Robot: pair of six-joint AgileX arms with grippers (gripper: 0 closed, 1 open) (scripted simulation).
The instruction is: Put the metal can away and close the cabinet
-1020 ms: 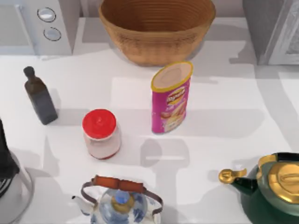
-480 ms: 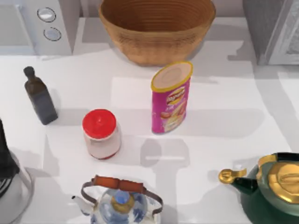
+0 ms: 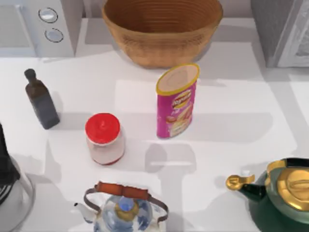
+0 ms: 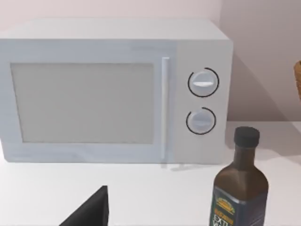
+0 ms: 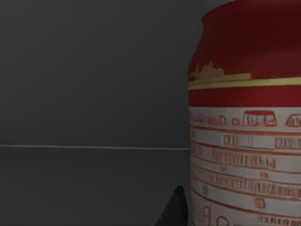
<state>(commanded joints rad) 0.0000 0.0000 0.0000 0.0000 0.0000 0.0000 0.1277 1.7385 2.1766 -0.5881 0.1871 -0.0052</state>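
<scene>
A white table (image 3: 231, 140) was seen from above, crowded with kitchen things. A woven basket (image 3: 161, 29) sat at the far edge in the middle, with a white microwave (image 3: 38, 24) in the far left corner and a grey cabinet (image 3: 282, 31) in the far right corner. A tall pink crisps tube (image 3: 176, 101) stood upright near the centre. To its left stood a jar with a red lid (image 3: 104, 138), and further left a dark bottle (image 3: 41, 99). At the near edge were a blue-and-white teapot (image 3: 123, 210) and, at the right, a dark green kettle with a gold lid (image 3: 282, 193). A white, rounded object (image 3: 9, 188) with a black part was cut off at the near left edge.

The left wrist camera faced the microwave's door and two dials, with the dark bottle just beside it — a black shape, possibly a fingertip of the left gripper (image 4: 89, 212), poked into the frame, and I could not tell how its jaws stood.

The right wrist view was dim. The metal can (image 5: 244, 122), red on top with a white printed label, stood upright very close to the camera, inside a dark grey space with a plain wall behind it. A dark sliver, perhaps a finger of the right gripper (image 5: 176, 209), sat just beside the can — whether the jaws held the can or had let go, I could not tell.
</scene>
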